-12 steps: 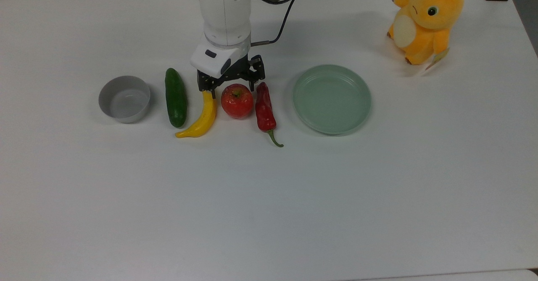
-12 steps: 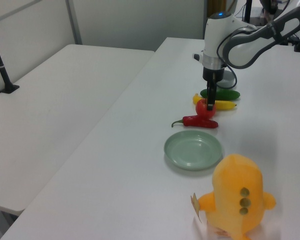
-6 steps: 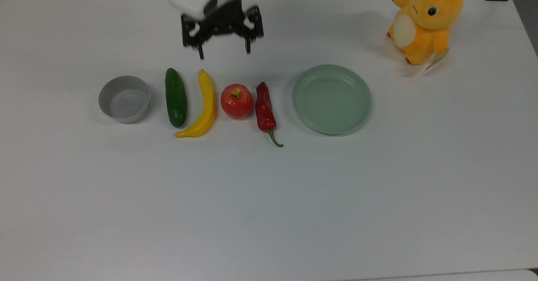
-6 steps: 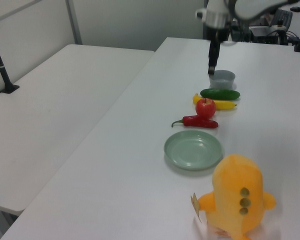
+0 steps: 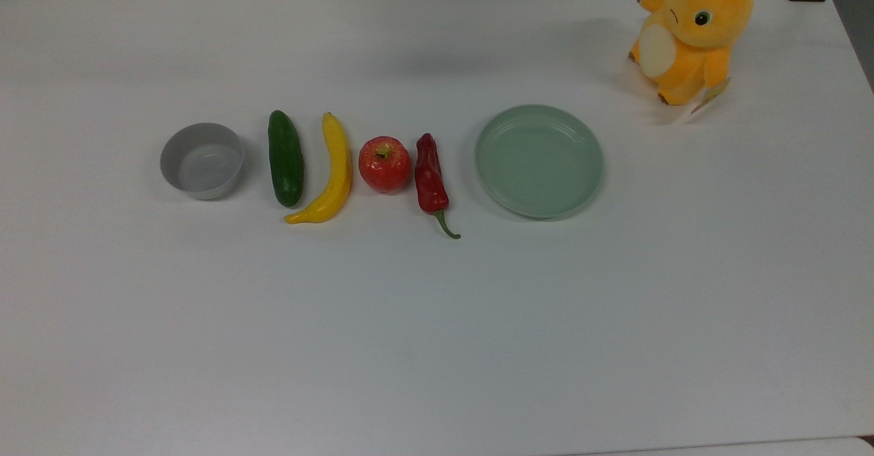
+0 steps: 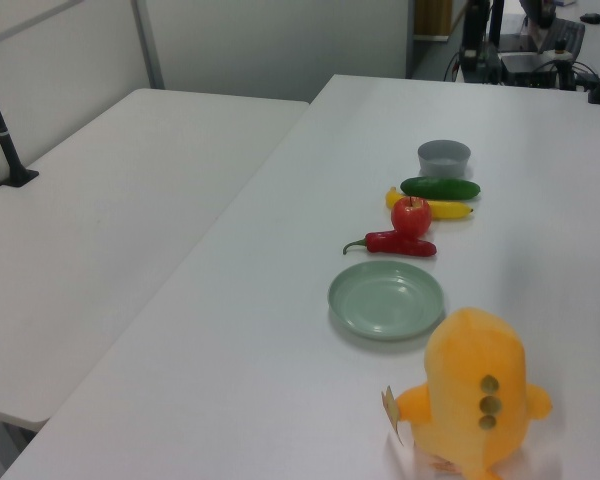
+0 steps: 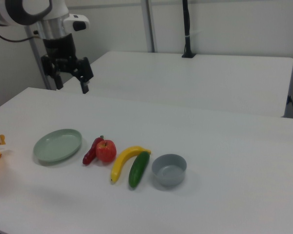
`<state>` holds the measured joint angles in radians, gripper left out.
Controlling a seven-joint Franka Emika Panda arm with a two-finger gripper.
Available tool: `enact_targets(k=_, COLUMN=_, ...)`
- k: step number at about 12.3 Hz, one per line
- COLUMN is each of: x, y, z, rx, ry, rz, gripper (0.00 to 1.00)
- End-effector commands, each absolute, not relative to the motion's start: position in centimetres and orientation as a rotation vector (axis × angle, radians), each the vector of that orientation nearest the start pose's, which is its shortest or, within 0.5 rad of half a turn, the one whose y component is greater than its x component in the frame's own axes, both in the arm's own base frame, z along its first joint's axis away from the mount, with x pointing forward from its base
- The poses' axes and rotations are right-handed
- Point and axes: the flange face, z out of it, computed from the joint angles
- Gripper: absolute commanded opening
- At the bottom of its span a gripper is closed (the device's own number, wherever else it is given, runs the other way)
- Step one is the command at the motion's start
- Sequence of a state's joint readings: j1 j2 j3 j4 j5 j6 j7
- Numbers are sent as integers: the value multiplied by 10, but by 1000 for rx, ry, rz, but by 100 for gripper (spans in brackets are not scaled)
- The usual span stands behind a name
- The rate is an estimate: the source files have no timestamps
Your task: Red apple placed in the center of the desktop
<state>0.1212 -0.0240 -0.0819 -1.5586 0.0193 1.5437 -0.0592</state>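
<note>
Red and glossy, the round red apple (image 5: pixel 385 164) with its yellow-green patch sat on the large plain white worktop (image 5: pixel 437 319), free of any grip. Judged from that, the task looked done or nearly so: the apple rested about midway across the top view, though somewhat toward the far edge.

Going left to right in the top view, the row ran: a small grey round bowl (image 5: pixel 202 160), a dark green cucumber (image 5: pixel 285 158), a curved yellow banana (image 5: pixel 331 171), the apple, a long dark-red chili pepper (image 5: pixel 430 177) just beside it, then a round pale-green plate (image 5: pixel 539 160). An orange plush toy (image 5: pixel 689 30) sat at the far right.

Being round, the apple had no real long axis; its short stem pointed upward.

In the right view the black two-finger hand (image 7: pixel 68 80) hung high at the far left, well apart from the row, fingers spread wide and empty.
</note>
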Motion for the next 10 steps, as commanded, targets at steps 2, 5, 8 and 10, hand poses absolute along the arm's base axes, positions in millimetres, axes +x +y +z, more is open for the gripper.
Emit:
enact_targets(k=2, x=529, y=38, z=649, rx=-3089, ry=19, rz=15, gripper=100)
enact_targets(k=5, x=547, y=40, z=639, rx=-3078, ry=-10, rz=-158, gripper=100)
enact_targets(k=8, x=550, y=40, z=633, rx=-3076, ry=-17, rz=-179, gripper=100)
enact_targets(k=10, x=549, y=43, z=633, rx=-3078, ry=-24, rz=-177, gripper=100)
